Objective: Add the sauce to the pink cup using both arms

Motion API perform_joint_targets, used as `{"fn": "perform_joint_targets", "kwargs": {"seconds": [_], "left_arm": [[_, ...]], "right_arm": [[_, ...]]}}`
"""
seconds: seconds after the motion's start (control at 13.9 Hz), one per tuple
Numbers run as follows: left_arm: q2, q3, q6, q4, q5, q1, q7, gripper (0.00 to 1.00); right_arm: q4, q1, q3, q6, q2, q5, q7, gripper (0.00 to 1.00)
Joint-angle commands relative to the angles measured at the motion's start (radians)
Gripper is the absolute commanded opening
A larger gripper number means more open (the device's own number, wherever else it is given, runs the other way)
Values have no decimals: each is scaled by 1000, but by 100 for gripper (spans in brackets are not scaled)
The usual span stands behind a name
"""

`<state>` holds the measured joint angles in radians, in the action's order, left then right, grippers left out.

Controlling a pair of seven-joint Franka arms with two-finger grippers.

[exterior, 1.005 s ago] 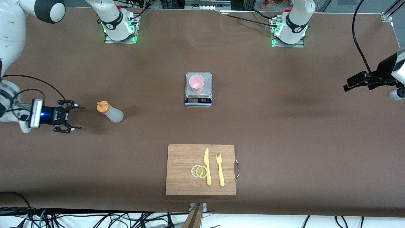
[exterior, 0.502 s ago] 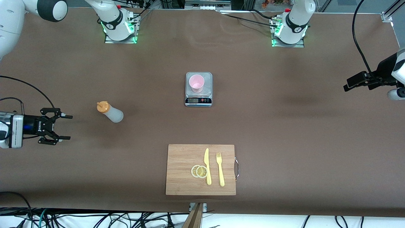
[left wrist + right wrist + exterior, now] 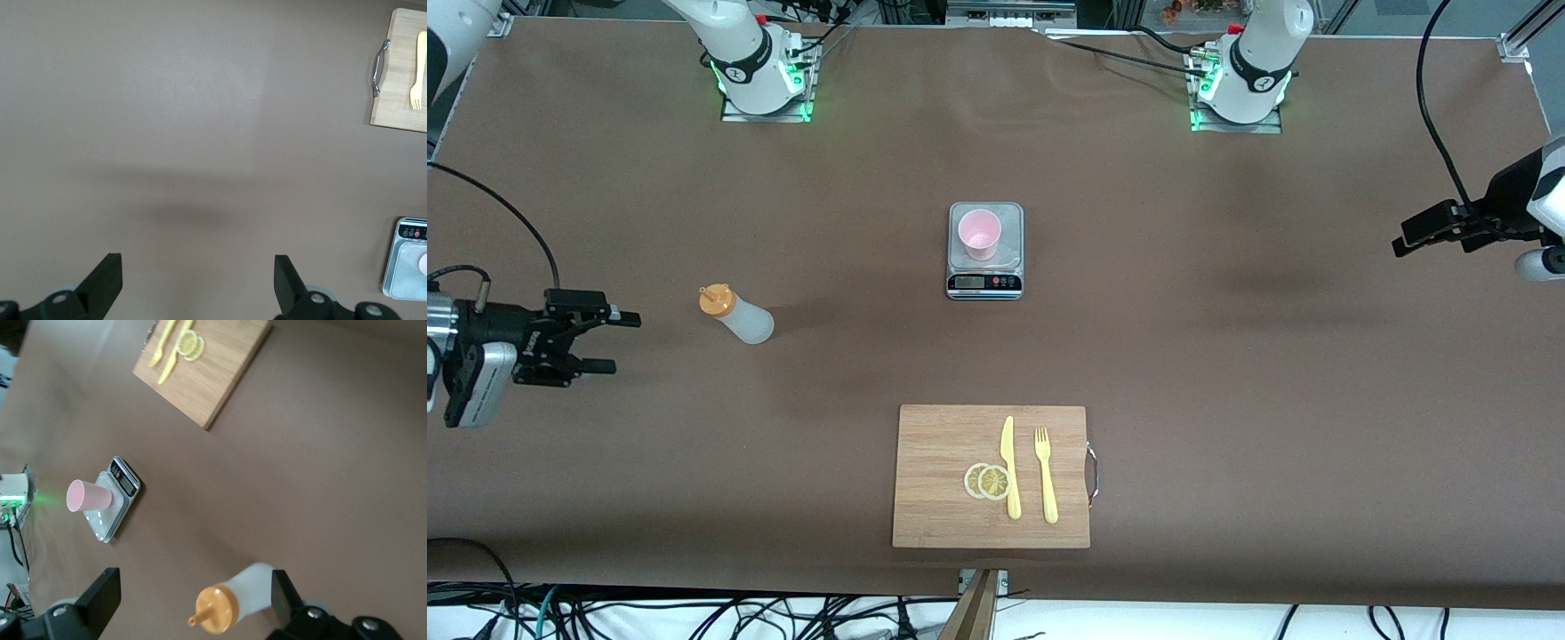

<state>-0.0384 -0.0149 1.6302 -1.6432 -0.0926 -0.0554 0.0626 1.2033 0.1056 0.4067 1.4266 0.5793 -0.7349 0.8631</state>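
Observation:
The sauce bottle [image 3: 735, 316], whitish with an orange cap, stands on the brown table toward the right arm's end. In the right wrist view the sauce bottle [image 3: 253, 588] shows close by one fingertip. My right gripper [image 3: 617, 341] [image 3: 195, 580] hangs open beside the bottle, a short gap away, holding nothing. The pink cup [image 3: 979, 234] [image 3: 88, 496] stands on a small scale [image 3: 984, 283] mid-table. Over the left arm's end of the table, my left gripper [image 3: 1405, 242] [image 3: 197, 263] waits open above bare table.
A wooden cutting board [image 3: 938, 480] [image 3: 213, 373] lies nearer the front camera than the scale, carrying two lemon slices [image 3: 987, 481], a yellow knife [image 3: 1009, 467] and a yellow fork [image 3: 1046, 476]. The left wrist view catches the board [image 3: 397, 100] and the scale [image 3: 403, 270].
My right gripper has drawn back from the sauce bottle toward the right arm's end of the table and its wrist has turned. The left arm has not moved.

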Motion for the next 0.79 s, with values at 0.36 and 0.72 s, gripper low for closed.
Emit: {"fn": "perform_joint_targets", "kwargs": {"seconds": [0.36, 0.72], "left_arm": [[-6, -4, -12, 17, 8, -4, -10, 100], [-6, -2, -12, 17, 14, -4, -10, 100]], "right_arm": [[252, 23, -244, 155, -315, 647, -378, 100], [272, 8, -246, 170, -371, 690, -377, 100]]}}
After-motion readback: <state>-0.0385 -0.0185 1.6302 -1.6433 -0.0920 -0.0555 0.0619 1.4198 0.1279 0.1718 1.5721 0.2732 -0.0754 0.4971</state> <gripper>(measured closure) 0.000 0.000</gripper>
